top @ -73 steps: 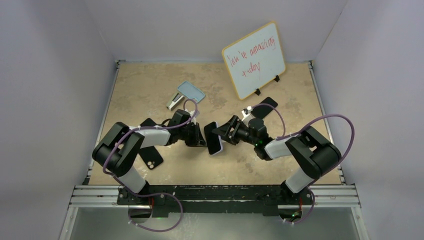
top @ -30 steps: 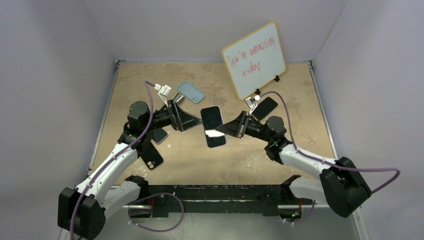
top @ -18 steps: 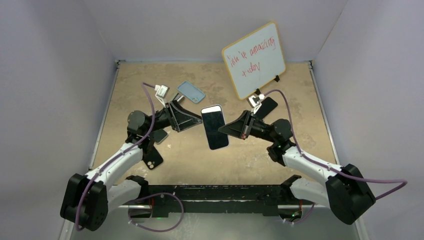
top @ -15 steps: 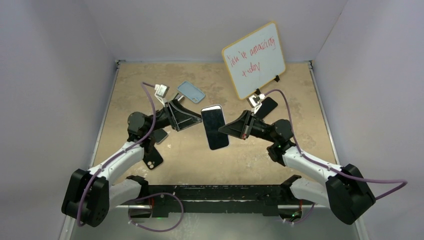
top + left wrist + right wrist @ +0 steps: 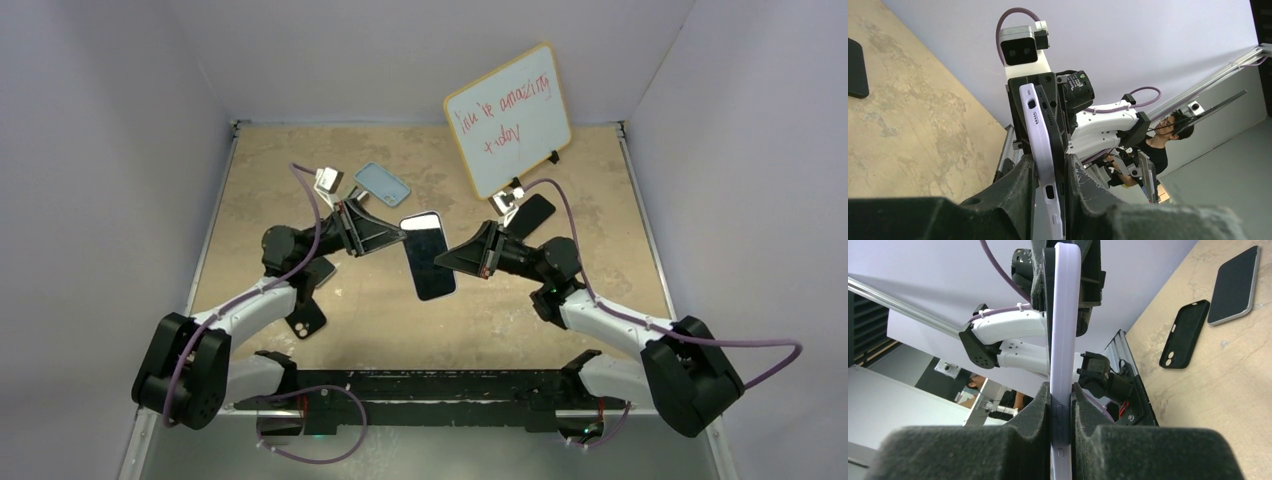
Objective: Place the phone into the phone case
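My left arm (image 5: 245,305) and right arm (image 5: 612,325) were black at the joints with white shells on the forearms, and a purple cable (image 5: 1015,9) curved off each wrist. My left gripper (image 5: 1049,160) and right gripper (image 5: 1060,386) ended in blunt, matte black fingers (image 5: 1093,192), scuffed pale along the edges. A boxy white-and-grey camera (image 5: 1024,47) rode on each wrist.

1. Back right, a whiteboard (image 5: 508,118) stands tilted on small black feet, with red handwriting across it.
2. Back left, a pale blue phone-shaped slab (image 5: 382,183) lies flat on the beige table (image 5: 270,160).
3. A black phone (image 5: 533,213) lies flat just in front of the whiteboard.
4. The right wrist view shows an empty black case (image 5: 1184,333) with camera cut-outs, just beside a dark, silver-rimmed phone (image 5: 1235,285).
5. In the left wrist view, a dark-haired person in a black shirt (image 5: 1168,142) is past the table's edge.
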Robot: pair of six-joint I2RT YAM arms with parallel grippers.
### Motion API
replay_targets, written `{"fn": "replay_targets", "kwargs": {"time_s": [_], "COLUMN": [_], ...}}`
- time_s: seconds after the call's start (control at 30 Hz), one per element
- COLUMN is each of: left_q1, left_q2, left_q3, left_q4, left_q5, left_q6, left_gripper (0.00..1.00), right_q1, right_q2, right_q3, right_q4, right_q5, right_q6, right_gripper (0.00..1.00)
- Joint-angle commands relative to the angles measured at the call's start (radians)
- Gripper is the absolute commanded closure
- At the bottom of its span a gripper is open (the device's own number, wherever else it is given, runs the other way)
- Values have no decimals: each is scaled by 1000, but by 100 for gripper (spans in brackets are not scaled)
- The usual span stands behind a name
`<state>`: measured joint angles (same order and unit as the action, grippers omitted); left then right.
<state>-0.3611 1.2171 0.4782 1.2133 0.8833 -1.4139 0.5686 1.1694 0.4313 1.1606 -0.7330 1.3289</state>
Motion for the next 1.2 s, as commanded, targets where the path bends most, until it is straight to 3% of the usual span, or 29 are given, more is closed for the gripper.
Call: {"fn": "replay_targets", "kwargs": {"time_s": [0.0, 0.07, 0.2, 0.27, 0.33, 0.43, 0.53, 0.7, 0.77, 0.83, 0.93, 1.03, 1.1, 1.17], "left_q1": [-13, -13, -17, -22, -22, -25, -25, -24, -24, -24, -24, -25, -28, -35], "left_q2": [-6, -24, -77, -90, -94, -86, -85, -93, -100, -97, -78, -53, -39, -25], "left_q3": [39, 54, 118, 147, 162, 183, 172, 134, 127, 122, 131, 146, 150, 157], "left_q4": [-42, -163, -486, -580, -629, -670, -584, -421, -405, -374, -321, -291, -307, -362], "left_q5": [-4, -10, -37, -39, -40, -32, -3, 17, 1, -8, -10, -10, -14, -18], "left_q6": [51, 113, 289, 338, 353, 358, 306, 214, 213, 196, 159, 133, 150, 192], "left_gripper": [89, 100, 100, 100, 100, 100, 99, 44, 34, 31, 33, 43, 59, 84], "right_q1": [4, 4, 4, 4, 4, 4, 4, 4, 4, 4, 4, 4, 4, 4], "right_q2": [-6, -6, -5, -1, 3, 20, 33, 32, 28, 29, 33, 33, 23, 3], "right_q3": [6, 7, 12, 16, 28, 45, 40, 22, 24, 24, 26, 23, 16, 15], "right_q4": [103, 68, 54, 67, 63, 60, 109, 278, 291, 293, 287, 249, 192, 122], "right_q5": [-8, -5, 6, 11, 11, 10, 13, 18, 8, -2, -20, -31, -32, -33], "right_q6": [1, -25, -33, -23, -26, -30, -10, 75, 87, 90, 92, 76, 51, 12], "right_gripper": [100, 96, 81, 72, 69, 72, 98, 100, 100, 100, 100, 100, 100, 97]}}
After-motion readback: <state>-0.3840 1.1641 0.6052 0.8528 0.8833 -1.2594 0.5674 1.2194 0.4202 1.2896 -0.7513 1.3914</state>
